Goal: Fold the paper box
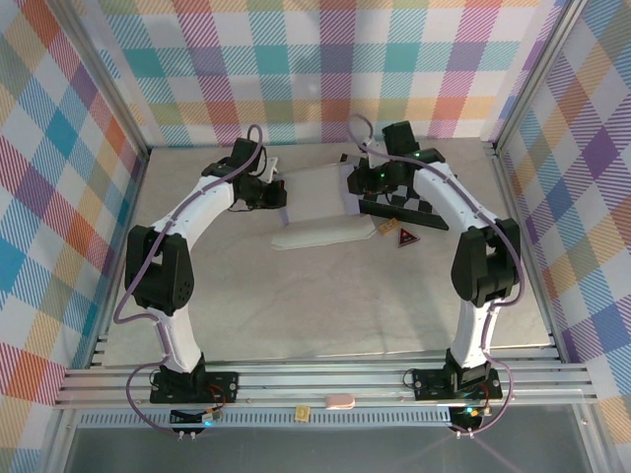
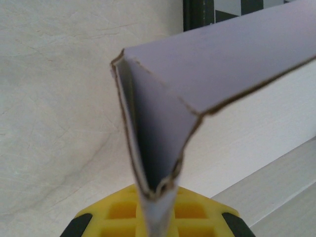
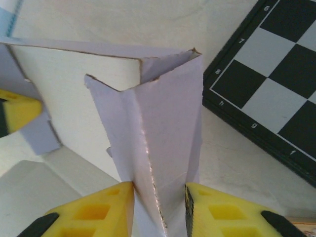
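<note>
The paper box [image 1: 317,205] is a pale lavender cardboard sheet with whitish inside, lying part-folded at the middle back of the table. My left gripper [image 1: 280,193] holds its left edge; in the left wrist view the yellow fingers [image 2: 118,212] are shut on a doubled flap of the paper box [image 2: 222,64] that stands up from them. My right gripper [image 1: 361,183] is at the box's right edge. There its yellow fingers [image 3: 98,212] press both sides of a creased upright flap of the paper box [image 3: 163,128]. The left gripper's yellow finger [image 3: 15,111] shows beyond the box wall.
A black-and-grey checkerboard [image 1: 412,207] lies just right of the box, close to the right gripper [image 3: 266,84]. A small red triangle [image 1: 406,239] and a small tan piece [image 1: 386,227] sit in front of it. Checked walls close in the table on three sides.
</note>
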